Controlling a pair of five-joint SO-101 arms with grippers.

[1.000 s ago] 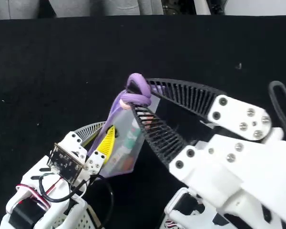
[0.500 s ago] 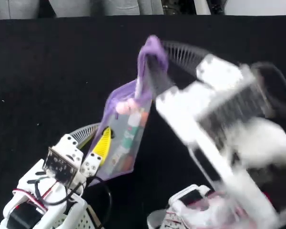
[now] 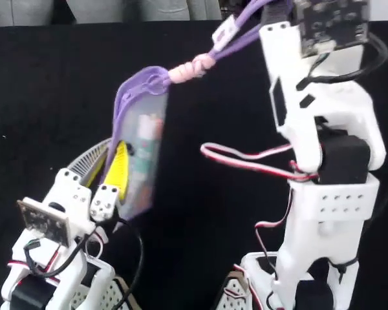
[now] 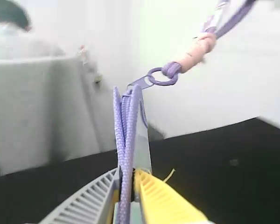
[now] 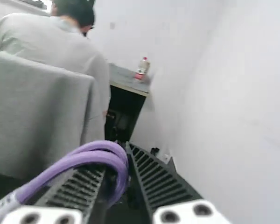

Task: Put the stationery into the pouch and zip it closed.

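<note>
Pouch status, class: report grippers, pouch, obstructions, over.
Left gripper shut on pouch, lower end. Right gripper shut on purple pull cord, raised high. Pouch taut between arms, stationery inside; zip state unclear. Nothing seen blocking.

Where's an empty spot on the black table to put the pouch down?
Bare table lies left of the pouch in the high view, up to the far edge, and in a strip between the pouch and the right arm. The near edge is crowded by both arm bases, and the taut strap crosses above.
</note>
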